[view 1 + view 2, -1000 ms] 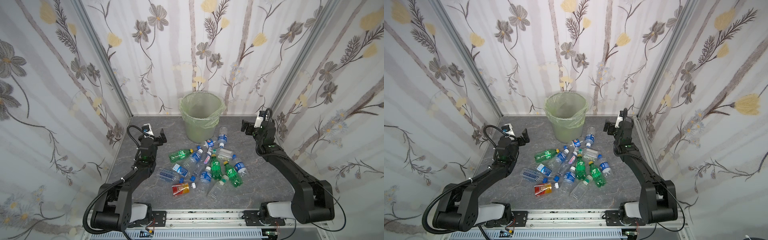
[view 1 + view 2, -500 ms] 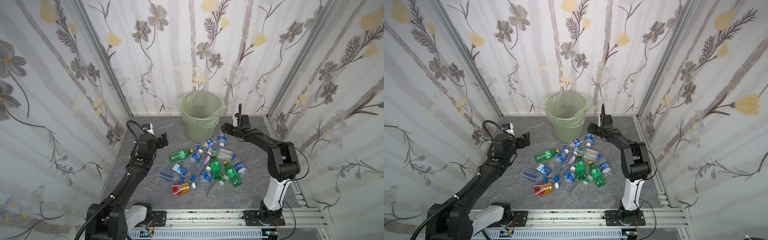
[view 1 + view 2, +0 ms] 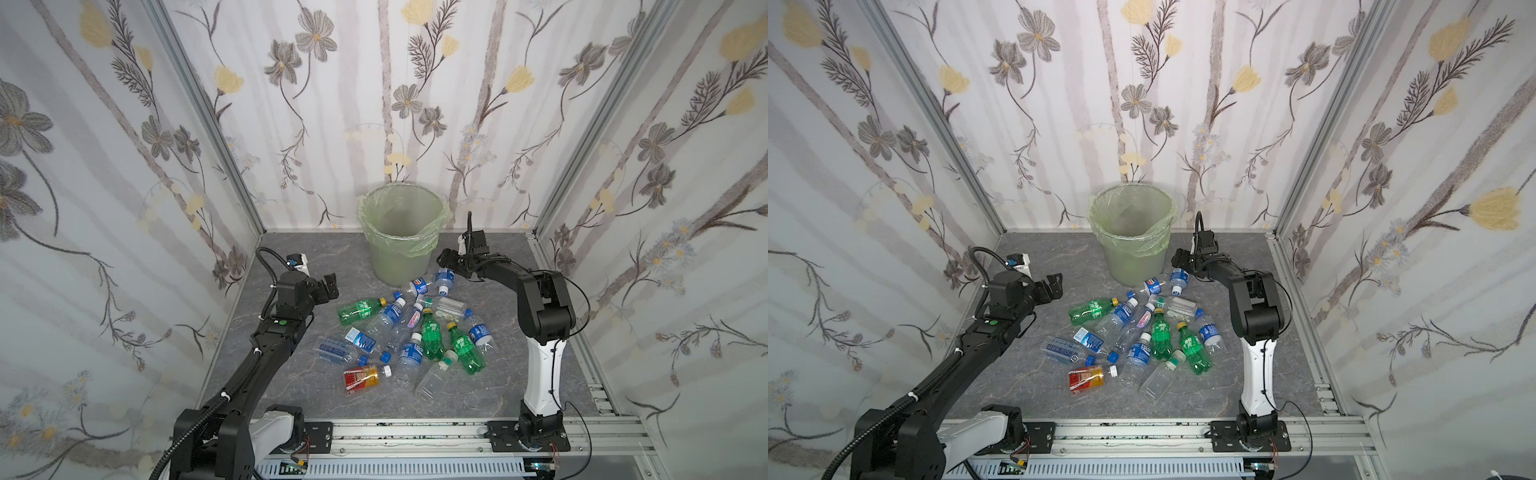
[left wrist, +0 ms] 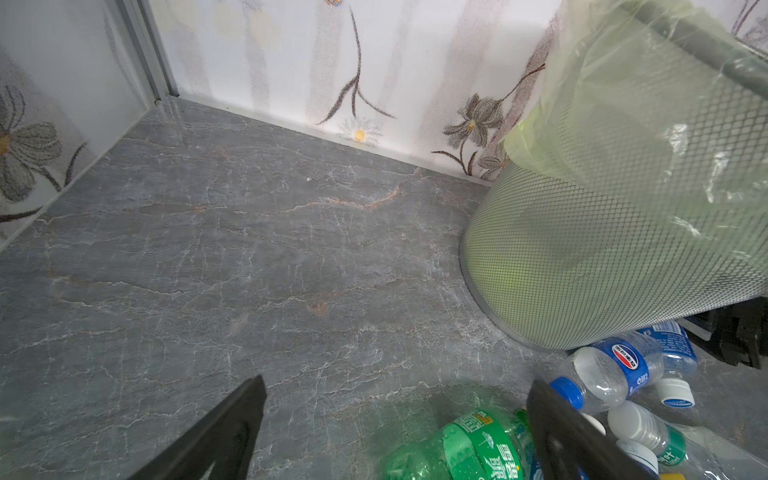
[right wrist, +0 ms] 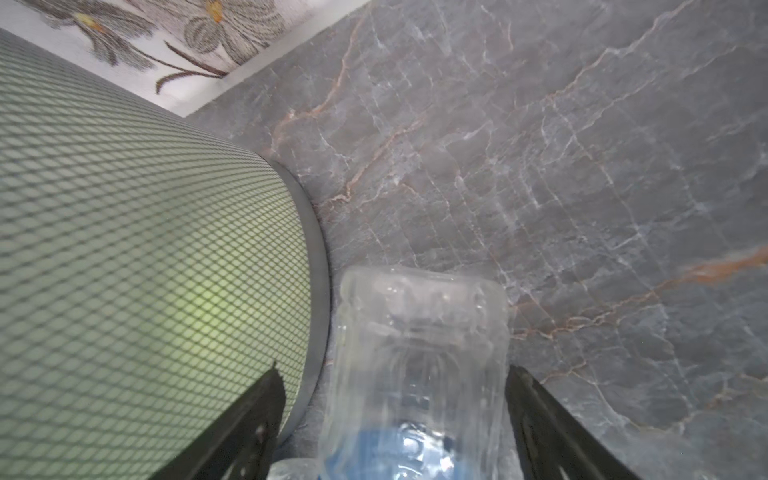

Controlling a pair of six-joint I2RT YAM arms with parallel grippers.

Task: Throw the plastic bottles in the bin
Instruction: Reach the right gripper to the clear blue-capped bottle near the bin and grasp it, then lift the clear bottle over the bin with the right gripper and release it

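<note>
Beside the mesh bin [image 5: 145, 249], the right claw [image 5: 394, 368] stands spread around a clear blue-labelled bottle [image 5: 419, 332], the left claw [image 4: 397, 382] spread too.

Bottles [image 3: 1160, 336] lie scattered across the middle of the tabletop [image 3: 1025, 386]. The bin [image 3: 1129, 253] stands at the far edge, with the right claw [image 3: 1178, 260] low just right of it.

Flowered wallpaper panels [image 3: 124, 166] are closing in a grey marbled table [image 3: 478, 399] on three sides, and a metal rail [image 3: 415, 434] is running along its near edge.
</note>
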